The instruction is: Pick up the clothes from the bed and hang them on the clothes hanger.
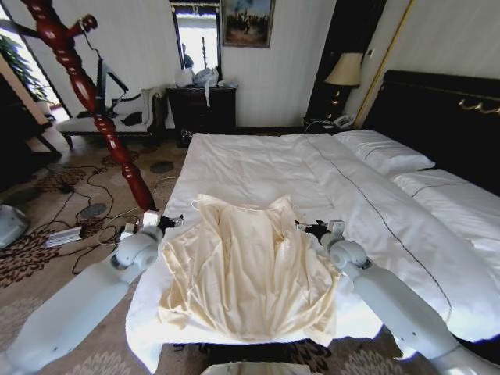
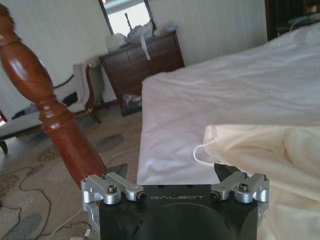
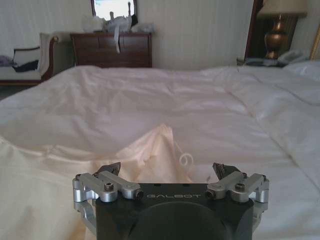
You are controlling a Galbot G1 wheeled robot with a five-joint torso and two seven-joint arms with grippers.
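The clothes (image 1: 250, 269), a cream silky shirt, lie spread flat on the near end of the bed (image 1: 266, 168), collar toward the far wall. My left gripper (image 1: 166, 221) hovers at the shirt's left shoulder, open, with the shoulder corner (image 2: 235, 142) just beyond one fingertip. At the right shoulder my right gripper (image 1: 308, 228) also stands open, a raised fold of the shirt (image 3: 160, 145) lying ahead of its fingers. Neither gripper (image 2: 172, 172) (image 3: 167, 170) holds anything. A thin black triangular shape that looks like the clothes hanger (image 1: 104, 74) hangs from a peg of the coat stand.
A dark-red wooden coat stand (image 1: 101, 117) leans up just left of the bed, close to my left arm. Cables and a power strip (image 1: 62, 234) lie on the patterned carpet. A dark dresser (image 1: 201, 105), a chaise and a lamp (image 1: 344, 70) stand by the far wall.
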